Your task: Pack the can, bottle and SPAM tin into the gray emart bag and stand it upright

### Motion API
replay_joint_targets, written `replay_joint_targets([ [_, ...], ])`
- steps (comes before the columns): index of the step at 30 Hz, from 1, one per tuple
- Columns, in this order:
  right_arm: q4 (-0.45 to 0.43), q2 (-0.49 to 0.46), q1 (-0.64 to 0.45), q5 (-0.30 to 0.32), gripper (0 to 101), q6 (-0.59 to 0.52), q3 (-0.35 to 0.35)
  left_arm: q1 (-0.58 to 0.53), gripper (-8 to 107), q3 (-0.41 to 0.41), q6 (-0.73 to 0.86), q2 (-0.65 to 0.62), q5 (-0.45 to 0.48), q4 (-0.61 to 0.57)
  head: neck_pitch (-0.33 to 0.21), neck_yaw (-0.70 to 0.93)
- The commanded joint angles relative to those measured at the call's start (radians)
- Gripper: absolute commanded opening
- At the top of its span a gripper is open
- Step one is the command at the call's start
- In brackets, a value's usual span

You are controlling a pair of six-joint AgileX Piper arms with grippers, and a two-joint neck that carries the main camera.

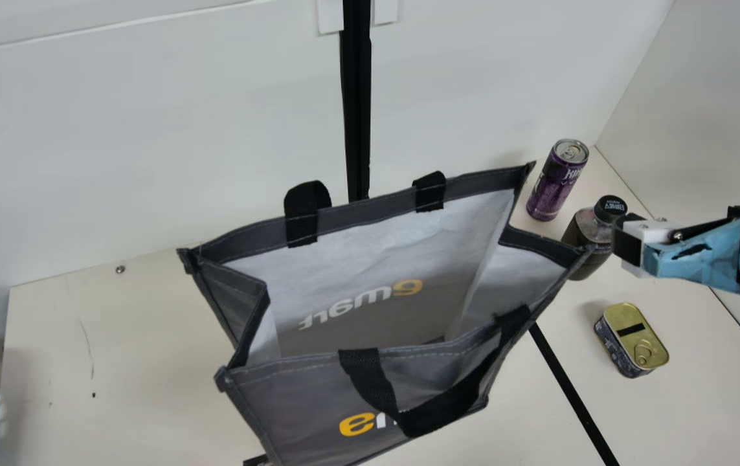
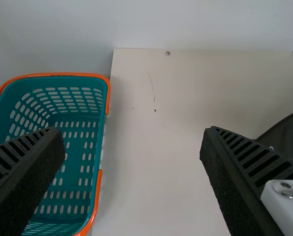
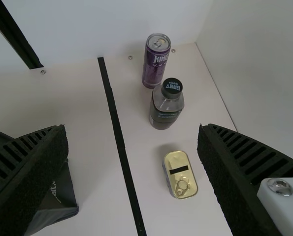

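In the main view my right gripper point(image 1: 628, 243) hangs over the right side, overlapping the bottle point(image 1: 593, 233). The right wrist view shows this gripper point(image 3: 131, 147) open, nothing between its pads. Behind the bottle stands the purple can point(image 1: 557, 180); nearer the front lies the SPAM tin point(image 1: 635, 340), gold lid up. All three are outside the gray emart bag point(image 1: 298, 408), whose wide mouth faces the camera, handles hanging loose; part of its floor is hidden. In the left wrist view my left gripper point(image 2: 131, 147) is open and empty, the bag's dark edge beside one finger.
A teal basket point(image 2: 101, 147) with orange handles stands at the table's left edge. White walls point(image 1: 149, 129) rise behind the table and along its right side. A black strip point(image 3: 119, 142) crosses the tabletop between the bag and the three items.
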Motion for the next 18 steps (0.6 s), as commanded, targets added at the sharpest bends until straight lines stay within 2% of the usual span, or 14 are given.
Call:
replay_joint_targets([
  [1,0.000,0.000,0.000,0.000,95,0.000,0.000,-0.001,90,0.000,-0.001,0.001,-0.001,0.001,-0.023,-0.002],
  [18,0.000,0.000,0.000,0.000,95,0.000,0.000,-0.113,90,-0.083,-0.033,0.084,-0.053,0.058,-0.023,-0.002],
])
